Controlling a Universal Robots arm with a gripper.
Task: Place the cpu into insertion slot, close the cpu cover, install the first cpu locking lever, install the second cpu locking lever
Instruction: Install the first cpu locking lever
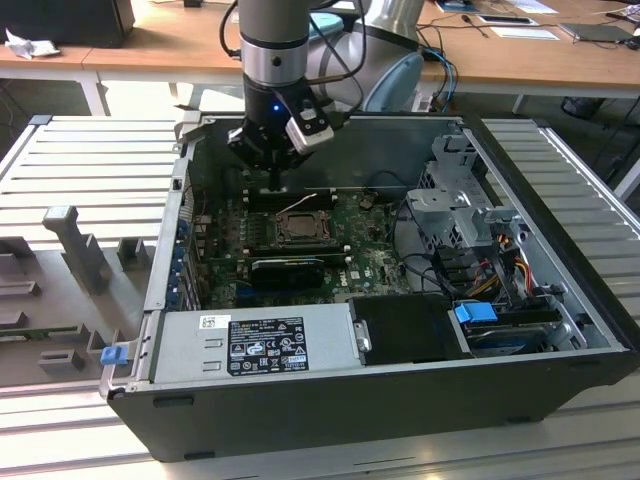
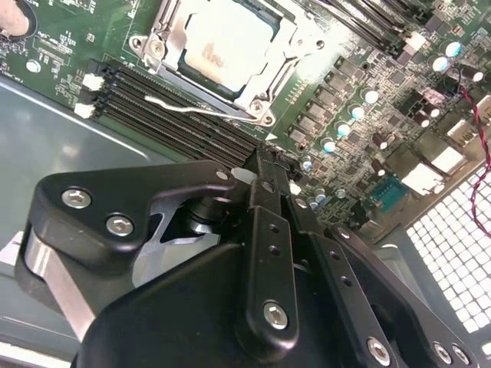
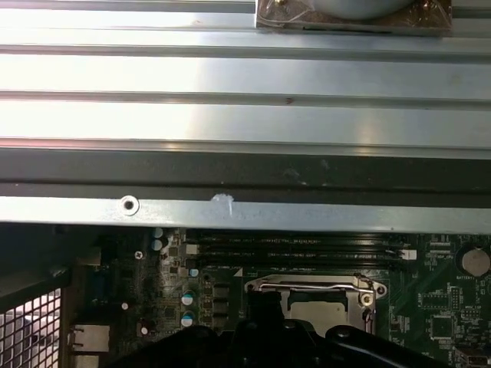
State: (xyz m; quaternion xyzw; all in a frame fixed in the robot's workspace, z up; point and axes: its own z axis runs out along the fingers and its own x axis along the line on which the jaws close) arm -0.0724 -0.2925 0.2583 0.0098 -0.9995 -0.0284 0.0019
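The cpu (image 2: 224, 47) lies in the insertion slot (image 1: 298, 228), its pale metal top showing through the window of the cpu cover (image 2: 175, 34), which is folded down over it. A thin wire locking lever (image 2: 192, 110) runs along the socket's edge beside the memory slots; in the exterior view this locking lever (image 1: 300, 204) slants up, unlatched. My gripper (image 2: 265, 164) hangs just behind the socket, above the memory slots, fingers together with nothing between them. In the exterior view the gripper (image 1: 275, 184) is a thin black tip. The socket (image 3: 314, 297) shows in the first wrist view.
The open computer case (image 1: 330, 410) lies on a grey ribbed table. A black heatsink block (image 1: 288, 268) sits in front of the socket, a power supply (image 1: 255, 345) at the near wall, and a drive cage (image 1: 455, 200) with cables on the exterior view's right.
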